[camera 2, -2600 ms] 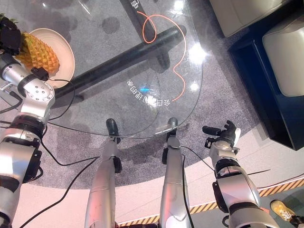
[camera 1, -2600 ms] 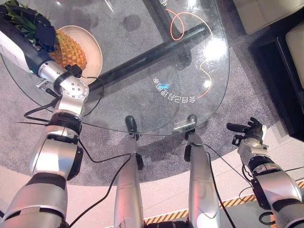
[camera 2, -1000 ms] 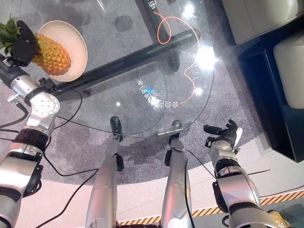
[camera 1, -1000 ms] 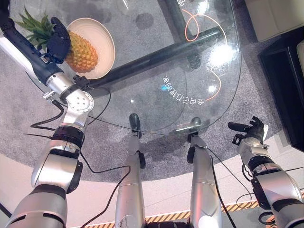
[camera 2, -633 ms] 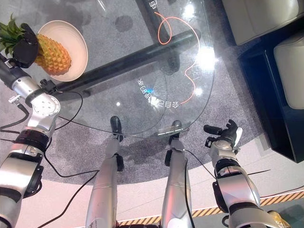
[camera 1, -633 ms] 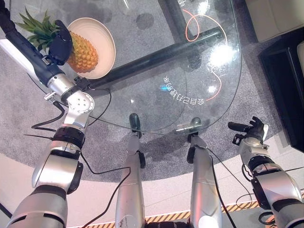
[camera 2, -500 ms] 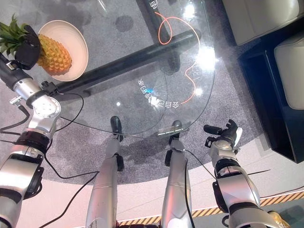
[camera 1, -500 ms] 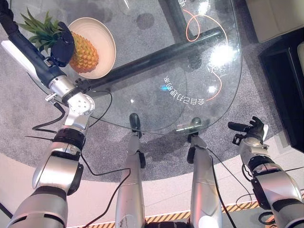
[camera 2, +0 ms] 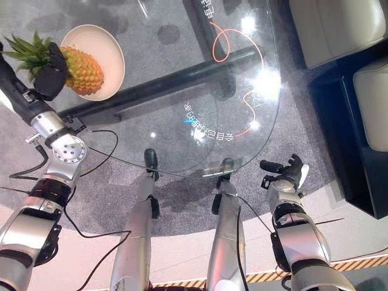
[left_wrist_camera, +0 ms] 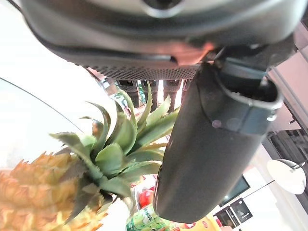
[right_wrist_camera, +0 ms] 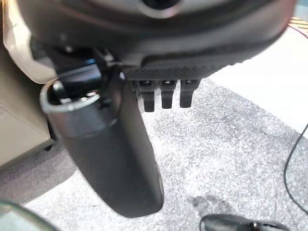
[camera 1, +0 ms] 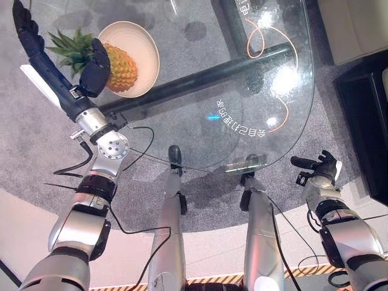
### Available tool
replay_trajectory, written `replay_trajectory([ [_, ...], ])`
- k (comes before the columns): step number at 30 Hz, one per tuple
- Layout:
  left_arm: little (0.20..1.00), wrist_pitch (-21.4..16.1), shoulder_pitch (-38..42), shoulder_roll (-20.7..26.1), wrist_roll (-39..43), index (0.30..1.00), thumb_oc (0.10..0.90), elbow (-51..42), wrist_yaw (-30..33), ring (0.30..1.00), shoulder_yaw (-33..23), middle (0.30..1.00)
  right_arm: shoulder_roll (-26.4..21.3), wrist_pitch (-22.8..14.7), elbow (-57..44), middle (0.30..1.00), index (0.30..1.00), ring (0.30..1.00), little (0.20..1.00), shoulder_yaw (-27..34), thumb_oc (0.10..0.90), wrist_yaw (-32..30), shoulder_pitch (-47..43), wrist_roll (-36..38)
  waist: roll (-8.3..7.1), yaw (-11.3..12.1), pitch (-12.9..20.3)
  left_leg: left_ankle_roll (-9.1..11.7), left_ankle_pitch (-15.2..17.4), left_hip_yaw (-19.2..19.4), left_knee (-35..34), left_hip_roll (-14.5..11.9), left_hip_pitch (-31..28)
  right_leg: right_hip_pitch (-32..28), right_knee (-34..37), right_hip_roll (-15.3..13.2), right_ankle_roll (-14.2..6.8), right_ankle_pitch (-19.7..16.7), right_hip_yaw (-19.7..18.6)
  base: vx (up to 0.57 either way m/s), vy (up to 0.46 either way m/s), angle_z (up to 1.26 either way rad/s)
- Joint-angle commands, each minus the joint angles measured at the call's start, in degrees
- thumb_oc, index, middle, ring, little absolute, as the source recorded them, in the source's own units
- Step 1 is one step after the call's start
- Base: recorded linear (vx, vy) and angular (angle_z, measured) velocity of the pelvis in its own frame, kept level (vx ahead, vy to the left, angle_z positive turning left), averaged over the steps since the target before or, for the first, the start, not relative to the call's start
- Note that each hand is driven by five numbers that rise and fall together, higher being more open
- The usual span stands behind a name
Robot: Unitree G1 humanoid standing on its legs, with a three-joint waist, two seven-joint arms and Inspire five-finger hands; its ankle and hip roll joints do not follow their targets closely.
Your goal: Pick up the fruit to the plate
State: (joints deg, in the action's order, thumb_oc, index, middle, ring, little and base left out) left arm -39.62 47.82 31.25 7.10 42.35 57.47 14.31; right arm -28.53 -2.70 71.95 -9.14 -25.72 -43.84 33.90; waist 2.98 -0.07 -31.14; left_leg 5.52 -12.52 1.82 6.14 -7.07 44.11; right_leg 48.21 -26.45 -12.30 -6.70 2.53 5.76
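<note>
Yellow-orange pineapple with green leafy crown (camera 1: 119, 65) lies on its side on the round cream plate (camera 1: 143, 40), body over the plate's 8 o'clock rim, crown sticking off the plate toward 9 o'clock. Plate sits at about 10 o'clock on the round glass-topped table (camera 1: 200, 66).

Left hand (camera 1: 95, 68) is at the pineapple's crown end, where leaves meet the body. Head views show the dark thumb against the fruit, the fingers stretched out away from it; the left wrist view shows the thumb (left_wrist_camera: 211, 144) right beside the leaves. The fingers do not clasp the fruit or lie against it.

Right hand (camera 2: 290, 171) hangs off the table at about 4 o'clock, just beyond the glass edge, over grey carpet (right_wrist_camera: 231, 144). Thumb sticks out sideways, fingers loosely extended, holding nothing.

Under the glass: a dark tubular table bar (camera 1: 200, 76) and a thin orange looped cord (camera 1: 260, 36) near 1 o'clock.
</note>
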Motion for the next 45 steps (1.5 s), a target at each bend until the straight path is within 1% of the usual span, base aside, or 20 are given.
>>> replay_trajectory([
  [1, 0.900, -6.72, 2.87, 0.71, -3.00, 0.900, 0.800, -4.13, 0.36, 0.900, -6.20, 0.900, -1.90, -0.87, 0.25, 0.900, 0.900, 0.900, 0.900, 2.35, 0.800, -4.34, 3.20, 0.33, -1.19, 1.17, 1.34, -0.80, 11.79, 0.90, 10.15, 2.89, 0.33, -2.97, 5.86, 1.57, 0.71, -1.98, 3.40, 0.01, -0.010, 0.05],
  [6, 0.900, -8.95, 1.18, -0.06, -3.17, 0.900, 0.800, -7.34, -1.24, 0.900, -6.72, 0.900, -2.20, -1.19, 0.51, 0.900, 0.900, 0.900, 0.900, 3.04, 0.800, -3.85, 3.96, 0.50, -1.08, 1.46, 1.34, -0.82, 12.27, 0.86, 9.62, 2.89, -1.06, -4.24, 6.10, 1.44, 0.42, -1.59, 3.40, 0.00, 0.000, 0.00],
  [9, 0.900, -9.22, 0.79, -0.15, -3.61, 0.900, 0.800, -9.93, -2.31, 0.900, -6.98, 0.900, -1.91, -1.46, 0.46, 0.900, 0.900, 0.900, 0.900, 3.27, 0.800, -3.84, 4.29, 0.64, -1.00, 1.62, 1.34, -0.95, 11.60, 0.80, 8.86, 2.99, -1.39, -4.57, 6.82, 1.37, 0.34, -2.33, 3.38, 0.00, 0.000, 0.00],
  [17, 0.900, -7.27, 0.27, 0.75, -0.89, 0.900, 0.800, -15.60, -7.09, 0.900, -6.95, 0.900, -0.86, -1.44, 0.23, 0.900, 0.900, 0.900, 0.900, 4.10, 0.800, -3.49, 6.43, 1.22, -1.10, 1.74, 1.34, -0.93, 11.10, 0.57, 6.56, 2.77, -6.10, -8.82, 7.89, 1.21, -0.17, -2.46, 2.89, 0.01, -0.035, 0.01],
  [20, 0.900, -5.23, -0.73, 1.15, 1.81, 0.900, 0.800, -16.52, -11.46, 0.900, -7.04, 0.900, -0.16, -1.21, 0.07, 0.900, 0.900, 0.900, 0.900, 4.77, 0.800, -3.02, 7.97, 0.66, -1.27, 1.75, 1.34, -0.82, 10.67, 0.69, 4.71, 2.69, -9.84, -12.43, 9.29, 1.02, -0.66, -2.71, 2.67, 0.02, -0.053, 0.04],
  [21, 0.900, -3.68, -1.35, 1.34, 3.10, 0.900, 0.800, -16.81, -13.82, 0.900, -7.04, 0.900, -0.03, -0.89, 0.13, 0.900, 0.900, 0.900, 0.900, 4.93, 0.800, -2.78, 8.51, 0.49, -1.28, 1.87, 1.34, -0.71, 10.49, 0.71, 4.01, 2.71, -11.65, -14.30, 9.98, 0.81, -0.83, -2.88, 2.77, 0.04, -0.050, 0.06],
  [22, 0.900, -2.57, -2.85, 1.81, 5.46, 0.900, 0.800, -17.08, -16.07, 0.900, -7.34, 0.900, 0.20, -0.94, -0.01, 0.900, 0.900, 0.900, 0.900, 5.35, 0.800, -2.16, 9.93, 0.75, -1.36, 1.98, 1.34, -0.58, 10.09, 0.66, 2.65, 2.77, -14.81, -17.65, 11.43, 0.53, -1.15, -3.29, 2.80, 0.06, -0.046, 0.06],
  [24, 0.900, -1.40, -4.34, 2.27, 8.53, 0.900, 0.800, -16.91, -18.58, 0.900, -7.87, 0.900, 0.31, -0.99, -0.13, 0.900, 0.900, 0.900, 0.900, 5.88, 0.800, -1.22, 11.59, 0.42, -1.46, 1.96, 1.34, -0.51, 9.81, 0.77, 1.16, 2.72, -18.24, -21.20, 12.83, 0.23, -1.45, -3.58, 2.75, 0.07, -0.030, 0.04],
  [25, 0.900, -1.23, -6.08, 2.74, 11.49, 0.900, 0.800, -16.36, -20.69, 0.900, -8.96, 0.900, 0.67, -1.64, -0.53, 0.900, 0.900, 0.900, 0.900, 6.44, 0.800, -0.42, 13.95, -0.12, -1.63, 1.82, 1.35, -0.38, 9.42, 1.06, -0.74, 2.61, -22.16, -25.32, 14.52, -0.03, -1.70, -3.84, 2.63, 0.12, -0.010, 0.01],
  [26, 0.900, -0.90, -8.01, 2.91, 12.62, 0.900, 0.800, -15.99, -22.35, 0.900, -9.96, 0.900, 0.80, -2.09, -0.91, 0.900, 0.900, 0.900, 0.900, 7.32, 0.800, 0.78, 16.37, -0.76, -1.91, 1.70, 1.95, -0.24, 9.20, 1.41, -2.02, 2.40, -24.73, -28.10, 15.84, -0.29, -1.84, -4.01, 2.70, 0.18, -0.002, 0.03],
  [29, 0.900, 1.79, -14.78, 2.67, 17.77, 0.900, 0.800, -15.82, -27.44, 0.900, -12.69, 0.900, 1.11, -3.66, -1.63, 0.900, 0.900, 0.900, 0.900, 9.57, 0.800, 4.16, 24.37, -2.99, -2.37, 1.54, 6.15, 0.06, 8.65, 1.88, -5.66, 2.14, -30.32, -34.48, 20.15, -0.38, -2.01, -4.71, 2.79, 0.19, 0.003, 0.07],
  [31, 0.900, 4.58, -18.77, 2.23, 21.80, 0.900, 0.800, -14.52, -32.76, 0.900, -14.18, 0.900, 1.63, -4.01, -1.59, 0.900, 0.900, 0.900, 0.900, 10.57, 0.800, 6.14, 28.45, -4.89, -2.60, 1.29, 9.13, 0.18, 8.44, 2.16, -7.55, 1.88, -33.77, -38.41, 22.57, -0.34, -2.11, -5.14, 3.12, 0.20, -0.004, 0.02],
  [33, 0.900, 8.63, -21.88, 1.03, 23.78, 0.900, 0.800, -11.71, -37.43, 0.900, -14.30, 0.900, 2.52, -3.48, -1.22, 0.900, 0.900, 0.900, 0.900, 11.10, 0.800, 7.69, 31.22, -6.65, -2.74, 1.01, 11.75, 0.13, 8.54, 2.32, -8.47, 1.59, -36.33, -41.04, 23.61, -0.21, -2.17, -5.27, 3.18, 0.18, -0.001, 0.02],
  [35, 0.900, 11.90, -24.59, 0.34, 22.46, 0.900, 0.800, -8.02, -40.68, 0.900, -13.77, 0.900, 3.38, -1.78, -1.17, 0.900, 0.900, 0.900, 0.900, 11.06, 0.800, 9.41, 33.34, -9.79, -2.78, 0.80, 14.11, 0.11, 8.75, 2.63, -8.93, 1.21, -38.34, -43.04, 23.98, -0.06, -2.12, -5.04, 3.39, 0.14, -0.004, 0.08],
  [36, 0.900, 12.18, -24.87, 0.37, 22.41, 0.900, 0.800, -7.71, -40.97, 0.900, -13.72, 0.900, 3.42, -1.61, -1.25, 0.900, 0.900, 0.900, 0.900, 11.04, 0.800, 9.52, 33.63, -9.97, -2.77, 0.79, 14.29, 0.12, 8.74, 2.66, -9.08, 1.16, -38.63, -43.34, 24.11, -0.02, -2.11, -5.04, 3.43, 0.10, -0.001, 0.04],
  [37, 0.900, 14.34, -25.94, 0.25, 22.10, 0.900, 0.800, -6.03, -42.26, 0.900, -13.50, 0.900, 3.61, -1.10, -1.12, 0.900, 0.900, 0.900, 0.900, 10.78, 0.800, 10.16, 34.28, -10.77, -2.77, 0.74, 15.12, 0.11, 8.71, 2.74, -9.26, 1.03, -39.33, -44.02, 24.28, 0.06, -2.10, -5.02, 3.45, 0.13, 0.014, -0.03],
  [38, 0.900, 16.95, -28.15, -0.28, 22.71, 0.900, 0.800, -2.11, -45.14, 0.900, -13.16, 0.900, 3.96, -0.10, -0.87, 0.900, 0.900, 0.900, 0.900, 10.50, 0.800, 11.76, 35.49, -12.64, -2.78, 0.62, 16.67, 0.17, 8.61, 2.94, -9.64, 0.78, -40.69, -45.42, 24.68, 0.20, -2.12, -5.02, 3.55, 0.20, 0.022, 0.00],
  [40, 0.900, 19.71, -32.54, -1.04, 21.90, 0.900, 0.800, 4.41, -49.65, 0.900, -13.80, 0.900, 4.53, 1.81, -0.56, 0.900, 0.900, 0.900, 0.900, 10.04, 0.800, 13.17, 37.49, -14.47, -2.72, 0.48, 19.02, 0.37, 8.70, 3.19, -10.22, 0.29, -43.21, -47.95, 25.55, 0.55, -2.05, -4.91, 3.73, 0.24, 0.026, -0.05],
  [44, 0.900, 22.63, -36.80, -3.87, 18.20, 0.900, 0.800, 16.70, -53.40, 0.900, -15.02, 0.900, 5.61, 3.57, 1.95, 0.900, 0.900, 0.900, 0.900, 9.18, 0.800, 15.77, 39.21, -17.94, -2.46, 0.18, 22.80, 0.72, 9.27, 3.72, -10.98, -0.42, -46.38, -51.43, 26.81, 0.89, -1.82, -4.24, 4.20, 0.20, 0.040, -0.12],
  [45, 0.900, 24.13, -37.54, -4.75, 17.58, 0.900, 0.800, 19.30, -54.17, 0.900, -15.30, 0.900, 5.72, 4.39, 2.68, 0.900, 0.900, 0.900, 0.900, 9.09, 0.800, 16.47, 39.38, -19.59, -2.35, 0.08, 23.44, 0.82, 9.40, 3.92, -11.11, -0.62, -46.98, -52.09, 26.97, 0.90, -1.77, -4.00, 4.40, 0.15, 0.060, -0.02],
])
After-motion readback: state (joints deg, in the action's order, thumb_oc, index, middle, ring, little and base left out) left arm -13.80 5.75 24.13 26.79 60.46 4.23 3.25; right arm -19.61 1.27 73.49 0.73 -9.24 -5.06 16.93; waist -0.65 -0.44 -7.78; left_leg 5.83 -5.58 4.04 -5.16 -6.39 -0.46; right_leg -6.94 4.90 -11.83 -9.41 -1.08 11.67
